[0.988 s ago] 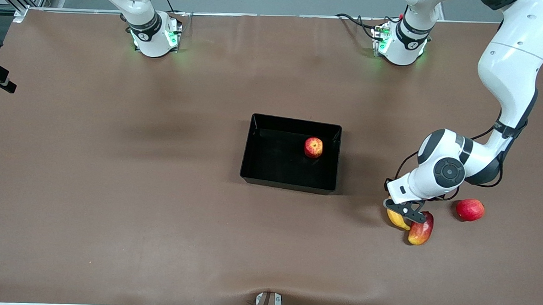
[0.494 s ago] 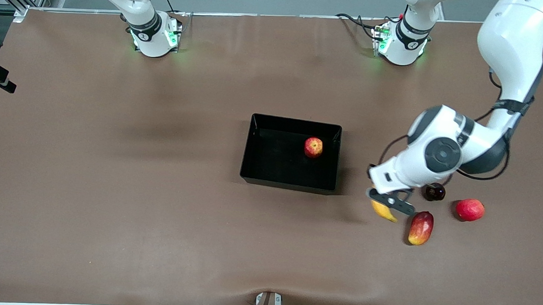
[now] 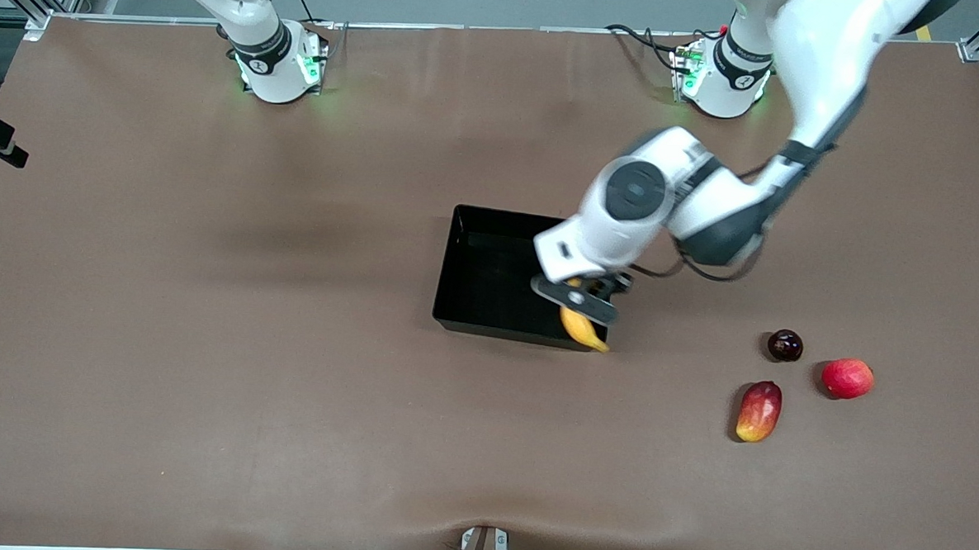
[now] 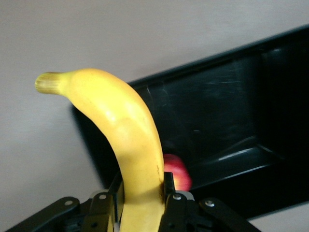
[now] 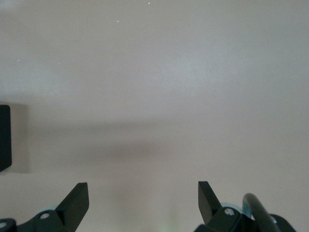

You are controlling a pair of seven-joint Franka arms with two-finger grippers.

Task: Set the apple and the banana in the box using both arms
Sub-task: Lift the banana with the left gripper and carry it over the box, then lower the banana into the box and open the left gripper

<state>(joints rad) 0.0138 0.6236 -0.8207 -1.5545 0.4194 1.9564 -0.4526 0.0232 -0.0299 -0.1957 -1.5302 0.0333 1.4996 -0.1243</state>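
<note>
**Colours on our table**

We see a plain yellow banana (image 3: 583, 328) with a greenish-brown stem tip, and a glossy black box (image 3: 489, 275). Our apple (image 4: 177, 172) shows red. On the brown table (image 3: 206, 337) lie a red-and-yellow oblong fruit (image 3: 759, 412), a pinkish-red round fruit (image 3: 847, 378) and a dark maroon one (image 3: 785, 345). The arms are white with black bands.

left claw (image 3: 578, 299) clamped, right claw (image 5: 143, 200) spread
</note>
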